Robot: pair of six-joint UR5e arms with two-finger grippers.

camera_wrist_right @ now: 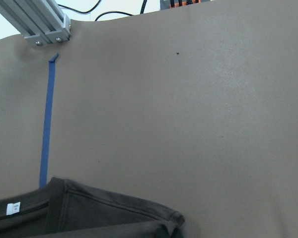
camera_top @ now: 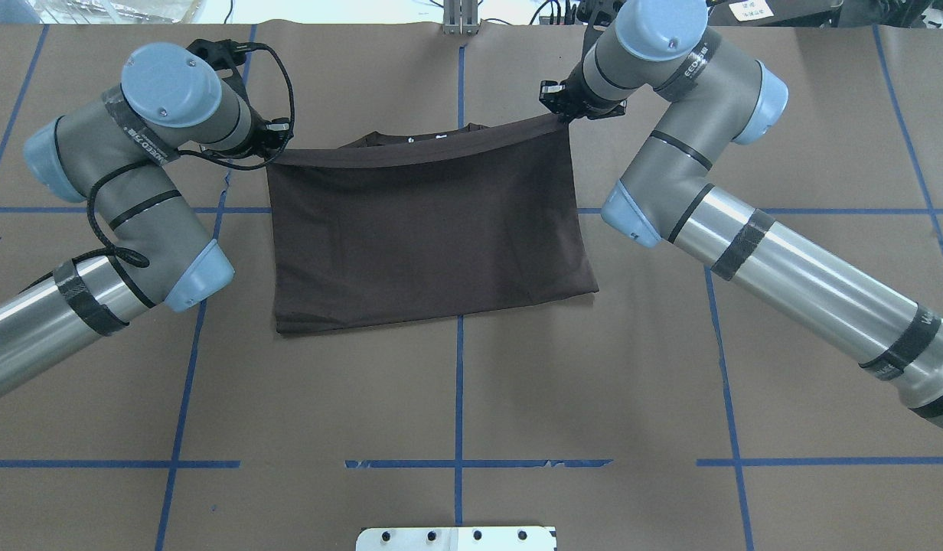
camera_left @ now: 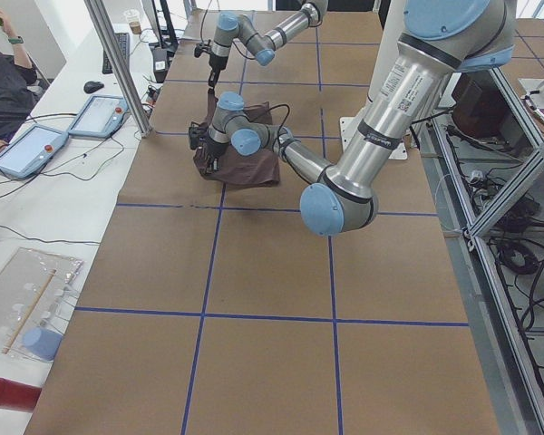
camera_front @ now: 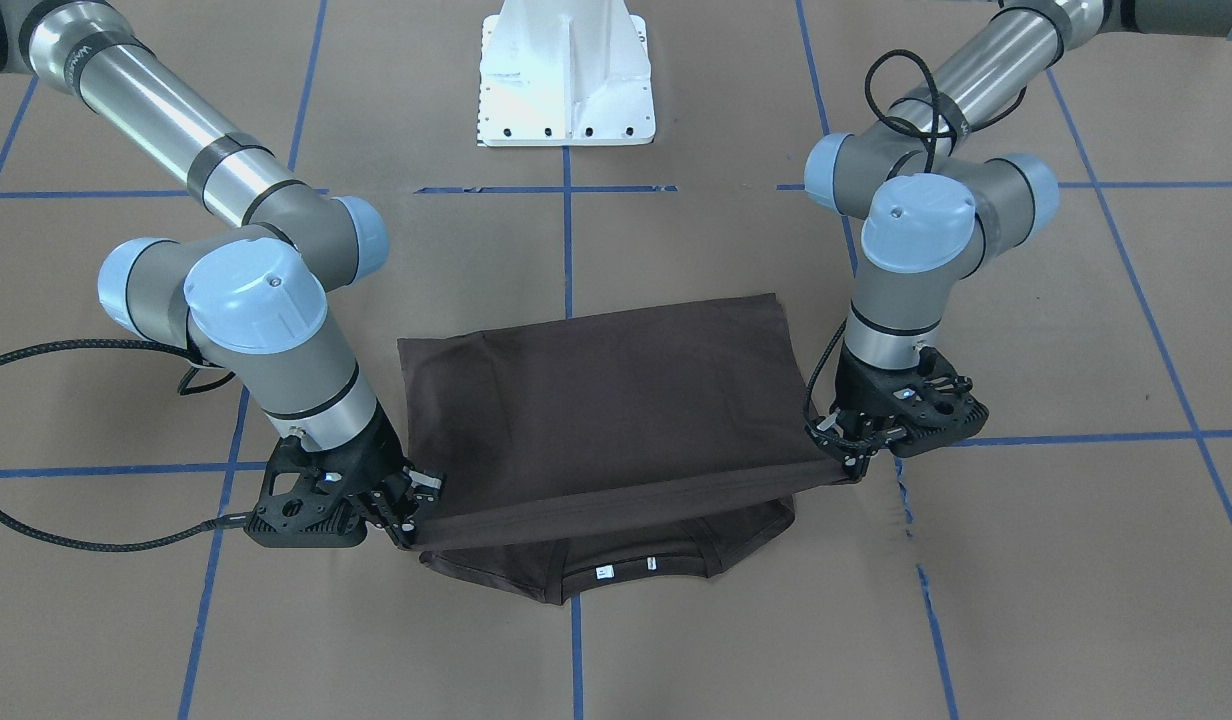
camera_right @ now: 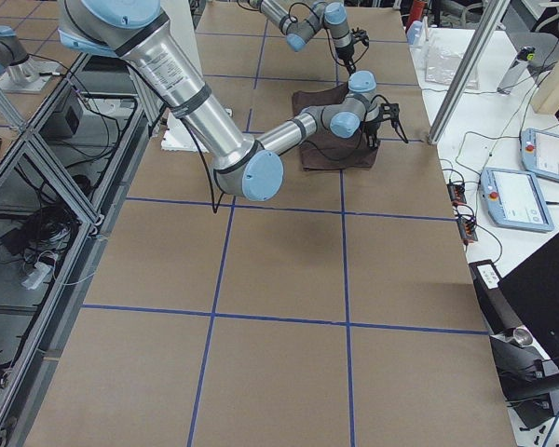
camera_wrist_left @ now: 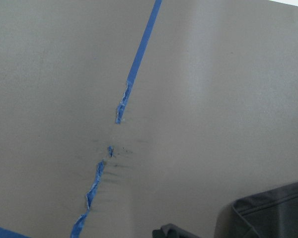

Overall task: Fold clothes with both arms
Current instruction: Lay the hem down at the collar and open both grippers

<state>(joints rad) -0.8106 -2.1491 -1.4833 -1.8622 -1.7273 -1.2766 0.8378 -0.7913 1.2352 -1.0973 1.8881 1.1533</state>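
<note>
Two grippers, one taut edge! Front-facing view: the left gripper (camera_front: 844,452) and right gripper (camera_front: 408,522) each pinch a corner of the dark brown T-shirt (camera_front: 606,400), stretching its folded-over edge just above the collar (camera_front: 626,575) on the table (camera_front: 1026,600). Overhead: the shirt sits mid-table, its near half lying flat. Left wrist camera: torn blue tape (camera_wrist_left: 120,106), with a shirt corner at lower right. Right wrist camera: the collar and a white label (camera_wrist_right: 10,208) run along the bottom.

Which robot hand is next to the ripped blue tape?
The left gripper, holding the T-shirt by its corner. The blue tape line just beside it is torn and crinkled, while the tape strip near the right gripper looks smooth.
</note>
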